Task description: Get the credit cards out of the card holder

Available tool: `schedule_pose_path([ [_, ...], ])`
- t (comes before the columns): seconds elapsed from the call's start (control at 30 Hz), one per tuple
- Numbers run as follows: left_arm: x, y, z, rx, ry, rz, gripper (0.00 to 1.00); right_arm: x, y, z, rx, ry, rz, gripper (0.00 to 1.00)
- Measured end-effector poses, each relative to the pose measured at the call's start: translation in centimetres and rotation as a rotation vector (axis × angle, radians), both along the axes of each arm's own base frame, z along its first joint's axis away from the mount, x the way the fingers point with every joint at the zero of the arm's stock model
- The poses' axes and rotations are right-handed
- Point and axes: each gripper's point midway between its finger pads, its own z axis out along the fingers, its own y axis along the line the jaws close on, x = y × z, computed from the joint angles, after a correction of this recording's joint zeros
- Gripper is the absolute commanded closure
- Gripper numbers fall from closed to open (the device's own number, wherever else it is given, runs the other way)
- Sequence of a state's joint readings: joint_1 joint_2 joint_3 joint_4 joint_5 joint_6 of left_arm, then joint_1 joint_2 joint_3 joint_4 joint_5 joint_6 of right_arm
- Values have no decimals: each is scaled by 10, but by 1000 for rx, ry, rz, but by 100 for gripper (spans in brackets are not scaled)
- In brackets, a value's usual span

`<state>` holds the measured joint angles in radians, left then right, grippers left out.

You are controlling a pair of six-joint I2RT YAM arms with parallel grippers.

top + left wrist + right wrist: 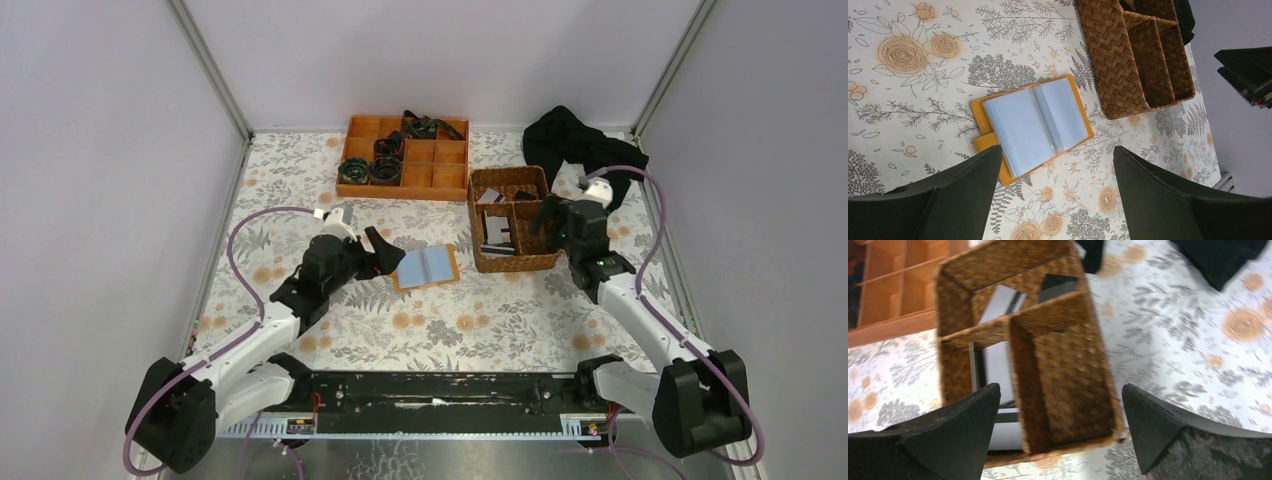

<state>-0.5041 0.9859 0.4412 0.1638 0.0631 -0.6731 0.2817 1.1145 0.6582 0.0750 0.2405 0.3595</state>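
Closest to the lens, the left gripper (1056,150) is hanging with its dark fingers spread wide and nothing between them, hovering above the near edge of the holder (1033,125).

The holder is lying open and flat on the table (450,320), near the middle, pale blue-grey sleeves facing up and an orange rim showing all round. Whether any sleeve is carrying a card, I cannot tell; they are all looking blank from here.

My read: it is going to feel light and thin, floppy at the spine, and the sleeves are looking slick, so it could slide on the cloth. The orange cover edge with the small tab, at nine o'clock in the left wrist view, is looking like the best place to pin it. Any card would be stiff and best pinched by its exposed edge.

At three o'clock of the holder in the top view, the basket (1063,365) is sitting close by, brown woven wicker with compartments. Flat grey and dark pieces (998,305), probably cards, are lying inside. The right gripper (1060,387) is hovering over it, fingers fully apart and carrying nothing.

At twelve o'clock, the tray (410,193) is standing, orange and rigid, with dark coils in some cells. At two o'clock, a black cloth (570,135) is slumping in the corner.
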Motion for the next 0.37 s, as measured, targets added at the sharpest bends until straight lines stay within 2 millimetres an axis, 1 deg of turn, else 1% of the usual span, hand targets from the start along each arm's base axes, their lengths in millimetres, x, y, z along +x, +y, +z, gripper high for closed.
schedule_pose_path([
  [0.07, 0, 0, -1, 1, 1, 0, 11, -4, -18, -9, 30, 16, -51, 1],
  [0.1, 0, 0, -1, 1, 2, 0, 11, -7, -25, -16, 43, 32, -70, 1],
  [0.13, 0, 0, -1, 1, 2, -1, 12, -9, -27, -21, 51, 45, -76, 1],
  [0.2, 1, -1, -2, 1, 2, -1, 12, -12, -25, -28, 71, 69, -68, 1],
  [0.37, 1, -1, -8, 11, 18, -3, 13, -13, -19, -28, 105, 77, -43, 1],
])
